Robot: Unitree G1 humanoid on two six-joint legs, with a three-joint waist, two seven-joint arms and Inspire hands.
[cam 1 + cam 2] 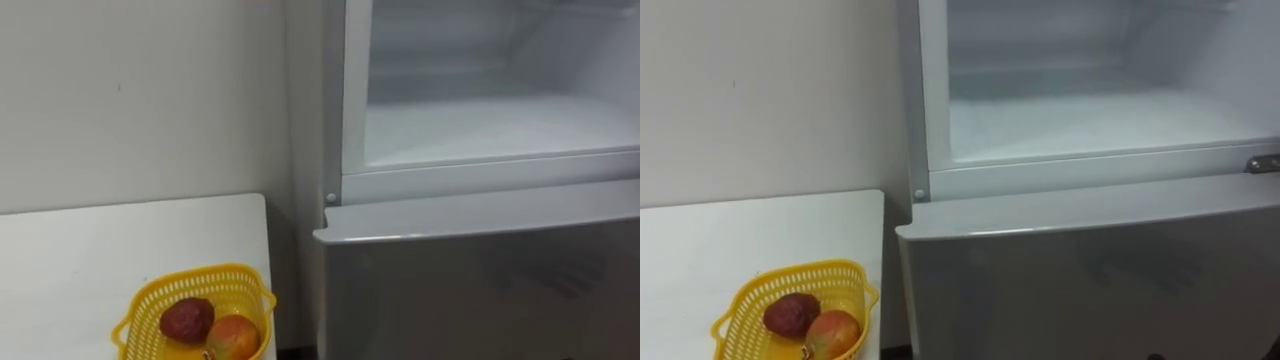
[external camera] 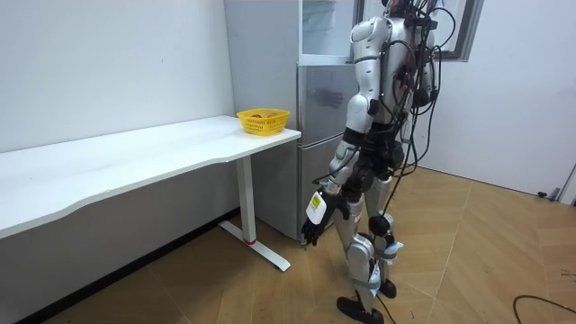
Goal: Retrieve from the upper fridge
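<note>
White wall (image 1: 130,100) on left, white table (image 1: 80,250) under it, fridge (image 1: 480,185) straight ahead of me. Upper compartment (image 1: 490,130) open, floor bare as far as visible. Lower door (image 1: 480,285) shut. Yellow basket (image 1: 146,300) on table corner beside fridge. Inside it: one dark red fruit (image 1: 187,320) and one orange-red fruit (image 1: 234,337), touching.

Count: two fruits, one basket, one table.

My left hand (image 2: 311,220) hangs low by thigh, well apart from fridge. It is open.

I judge fruits as things fetched. Retrieval looks done. Door closing maybe left.
</note>
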